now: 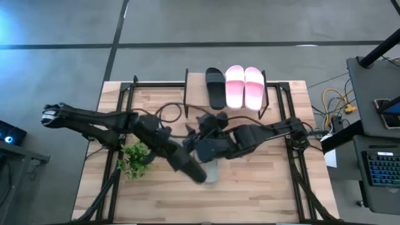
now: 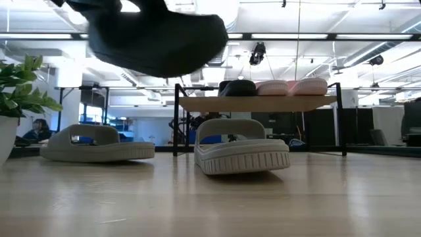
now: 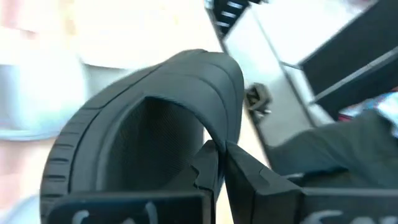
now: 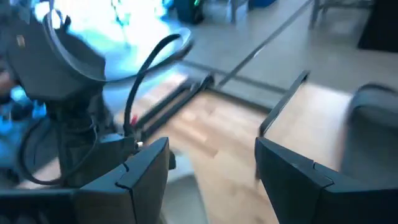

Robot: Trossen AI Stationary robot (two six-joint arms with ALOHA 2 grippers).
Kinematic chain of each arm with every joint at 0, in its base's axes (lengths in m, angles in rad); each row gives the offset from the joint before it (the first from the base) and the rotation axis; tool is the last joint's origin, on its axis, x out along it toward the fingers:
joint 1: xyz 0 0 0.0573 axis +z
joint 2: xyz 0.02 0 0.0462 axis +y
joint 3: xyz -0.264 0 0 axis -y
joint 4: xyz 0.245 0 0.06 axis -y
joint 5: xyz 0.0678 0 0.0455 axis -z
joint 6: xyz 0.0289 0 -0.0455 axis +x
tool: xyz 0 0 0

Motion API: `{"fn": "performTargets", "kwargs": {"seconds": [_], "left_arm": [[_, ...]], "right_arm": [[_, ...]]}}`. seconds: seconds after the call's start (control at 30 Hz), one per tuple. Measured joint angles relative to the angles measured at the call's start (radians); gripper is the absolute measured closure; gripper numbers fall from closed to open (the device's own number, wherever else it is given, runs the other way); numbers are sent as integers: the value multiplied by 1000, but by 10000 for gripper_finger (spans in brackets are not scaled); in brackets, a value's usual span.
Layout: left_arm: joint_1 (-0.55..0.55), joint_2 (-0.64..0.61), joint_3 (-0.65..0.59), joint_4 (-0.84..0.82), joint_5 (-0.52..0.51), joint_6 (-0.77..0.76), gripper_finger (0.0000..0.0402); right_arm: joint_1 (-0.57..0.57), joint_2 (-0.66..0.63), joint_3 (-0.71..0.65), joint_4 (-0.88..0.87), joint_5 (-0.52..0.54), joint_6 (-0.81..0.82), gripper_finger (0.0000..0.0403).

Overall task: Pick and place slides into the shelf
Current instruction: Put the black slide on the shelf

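— Black rubber is what we have in the left pincer (image 3: 217, 163): its fingers are clenched on the strap edge of a black slide (image 3: 143, 118), which hangs lifted off the table (image 1: 262, 200) near the middle.

— Why grip it by the strap?

— We judge that the strap is the only thin, raised part two narrow fingers can close over; the sole is too wide. Held that way the slide dangles, as the low view shows, dark and tilted above the boards.

— And the right pincer (image 4: 211, 165)?

— Released, jaws standing wide, hovering just beside the left one near the table's middle. We think it waits for its own pick.

— Where do the rest of the slides sit?

— On the shelf (image 1: 194, 84) at the far edge, the other black one (image 1: 215, 87) lies left of the pink pair (image 1: 244, 87), so we take it the lifted slide belongs in the gap to its left. Two grey slides rest on the table: one (image 2: 242, 155) in front of the shelf, the other (image 2: 97, 145) off to the left in the low view.

— The surroundings?

— Light wooden planks, a small potted plant (image 1: 134, 159) at the near left, grey concrete floor around, and an open office with ceiling lights beyond. A desk with a keyboard (image 1: 382, 169) stands to the right.
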Motion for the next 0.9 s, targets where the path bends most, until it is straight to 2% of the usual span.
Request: {"fn": "performTargets", "kwargs": {"seconds": [0.13, 0.23, 0.4, 0.47, 0.67, 0.77, 0.9], "left_arm": [[78, -32, 63, -119, -72, 61, 401], [141, -34, 106, -170, -68, 98, 401], [258, -3, 211, -241, -8, 166, 402], [318, 27, 269, -249, 21, 204, 402], [497, 206, 478, -399, 63, 354, 402], [554, 328, 607, -552, 115, 440, 401], [565, 457, 731, -813, 135, 553, 401]], "right_arm": [[-2, -38, 2, -33, 87, 38, 175], [-11, -67, 2, -132, 68, 89, 175], [-45, -94, 1, -427, -197, 278, 176], [-46, -86, -3, -526, -237, 346, 180], [-32, -82, -29, -529, -245, 387, 196], [-35, -82, -44, -538, -214, 405, 202], [-36, -81, -49, -547, -212, 397, 210]]}}
